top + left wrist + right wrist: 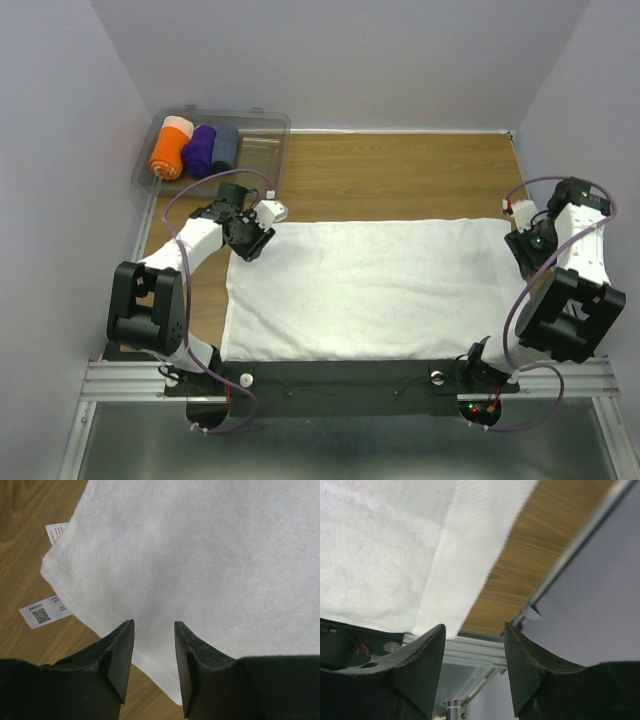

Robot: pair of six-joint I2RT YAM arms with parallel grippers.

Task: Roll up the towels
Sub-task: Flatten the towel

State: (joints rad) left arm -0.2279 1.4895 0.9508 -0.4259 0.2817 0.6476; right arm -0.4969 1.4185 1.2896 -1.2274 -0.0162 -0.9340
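You see the white towel (370, 290) spread flat on the desk (400, 175); the left gripper (154, 662) and right gripper (474, 667) each hover partly parted, holding nothing.

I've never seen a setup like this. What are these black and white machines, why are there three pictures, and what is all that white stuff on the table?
They are two robot arms fixed at the table's near edge, each ending in a two-finger gripper. The wide picture comes from a camera above and behind them. The other two come from small cameras on the wrists, so each shows its own dark fingers at the bottom.

The white stuff is one large white towel spread flat on the wooden table. The left gripper is open over the towel's far left corner, beside its paper labels. The right gripper is open near the towel's right edge. Neither holds anything.

At the far left, a clear bin holds rolled towels: orange, purple and grey-blue.
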